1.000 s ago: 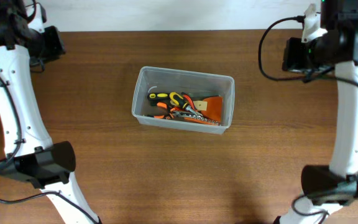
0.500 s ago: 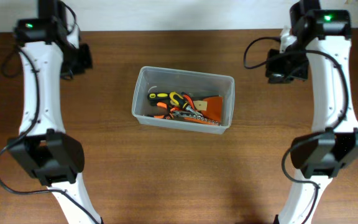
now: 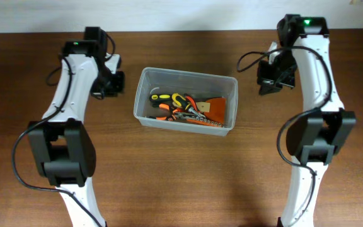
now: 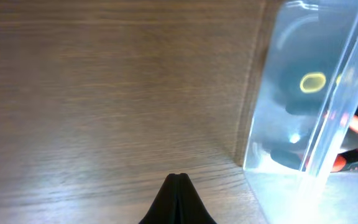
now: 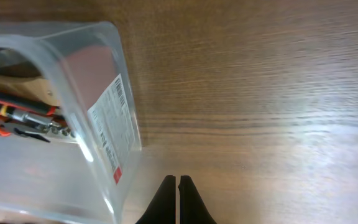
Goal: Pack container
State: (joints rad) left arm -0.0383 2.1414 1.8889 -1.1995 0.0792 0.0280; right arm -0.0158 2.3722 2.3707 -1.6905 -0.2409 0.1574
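The clear plastic container (image 3: 231,81) stands mid-table and holds several hand tools with orange, yellow and black handles (image 3: 184,106). My left gripper (image 3: 111,84) is shut and empty above the table, just left of the container; its wrist view shows the container's wall (image 4: 303,93) to the right of the closed fingertips (image 4: 178,178). My right gripper (image 3: 270,81) is shut and empty just right of the container; its wrist view shows the container's labelled end (image 5: 114,118) left of the closed fingertips (image 5: 177,179).
The brown wooden table (image 3: 188,170) surrounds the container. Both white arms reach in from the front corners, with black cables near the wrists. A pale wall edge runs along the back of the table.
Both arms have swung inward from the table's back corners. The left gripper now sits close to the container's left end, the right gripper close to its right end. The container has not moved.
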